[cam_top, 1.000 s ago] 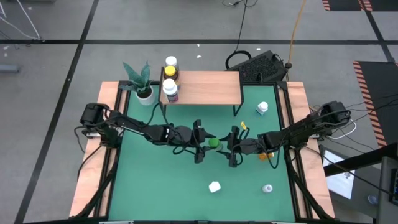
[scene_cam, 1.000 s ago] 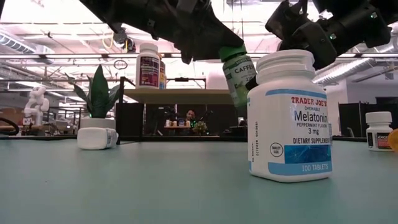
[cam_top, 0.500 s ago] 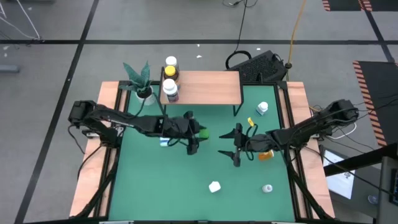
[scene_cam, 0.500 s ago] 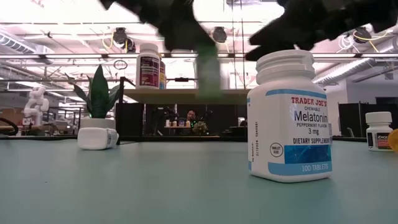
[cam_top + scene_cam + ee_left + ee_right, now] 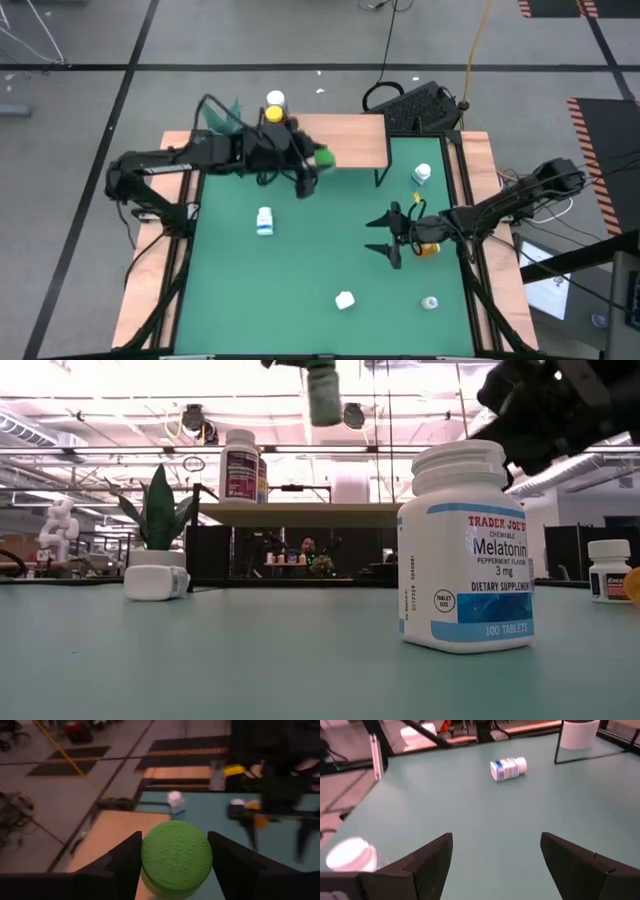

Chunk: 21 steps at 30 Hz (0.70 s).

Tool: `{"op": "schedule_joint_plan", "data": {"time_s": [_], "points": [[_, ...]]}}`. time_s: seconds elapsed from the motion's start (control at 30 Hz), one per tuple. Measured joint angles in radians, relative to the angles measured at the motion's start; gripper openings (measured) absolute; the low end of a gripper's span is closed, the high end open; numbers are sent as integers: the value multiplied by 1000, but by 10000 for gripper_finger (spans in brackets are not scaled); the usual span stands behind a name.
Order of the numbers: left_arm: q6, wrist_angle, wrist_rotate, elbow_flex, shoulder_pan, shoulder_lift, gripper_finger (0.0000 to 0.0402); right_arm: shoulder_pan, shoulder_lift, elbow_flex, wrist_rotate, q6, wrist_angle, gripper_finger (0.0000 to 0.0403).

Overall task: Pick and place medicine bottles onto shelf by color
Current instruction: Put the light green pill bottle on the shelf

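My left gripper (image 5: 310, 165) is shut on a green-capped bottle (image 5: 322, 157) above the middle of the light-wood shelf's front edge. The bottle shows high up in the low view (image 5: 323, 390). An amber bottle with a yellow cap (image 5: 272, 114) and a white-capped one (image 5: 274, 98) stand on the shelf's left end. My right gripper (image 5: 388, 240) is open and empty over the table's right half, next to an orange bottle (image 5: 428, 248). A white bottle (image 5: 264, 221) lies on its side on the green table. My left gripper pinches the green bottle between its two fingers (image 5: 125, 865), on the body's two sides just below the cap (image 5: 176, 857). The fingers come from the table's left. The bottle is tilted and is lifted clear, above the shelf board.
A potted plant (image 5: 160, 510) stands beside the shelf's left end. A white bottle (image 5: 421, 174) stands right of the shelf. Two more white bottles (image 5: 345, 299) (image 5: 430, 302) stand near the front edge; the Melatonin one (image 5: 465, 550) fills the low view.
My left gripper has carried the green bottle up and toward the table's far edge, from the middle of the table to above the middle of the shelf's front edge. The bottle has stayed tilted. My right gripper has drawn back a little toward the right edge.
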Motion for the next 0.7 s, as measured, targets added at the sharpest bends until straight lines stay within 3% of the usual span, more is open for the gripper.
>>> {"op": "schedule_joint_plan", "data": {"time_s": [0.27, 0.53, 0.7], "points": [[77, -7, 16, 78, 147, -6, 204, 0, 18, -30, 1, 4, 48, 293], [104, -3, 173, 80, 316, -5, 220, 0, 19, -30, 1, 3, 78, 293], [122, 57, 272, 80, 403, 19, 203, -8, 19, -30, 6, 2, 104, 293]]}}
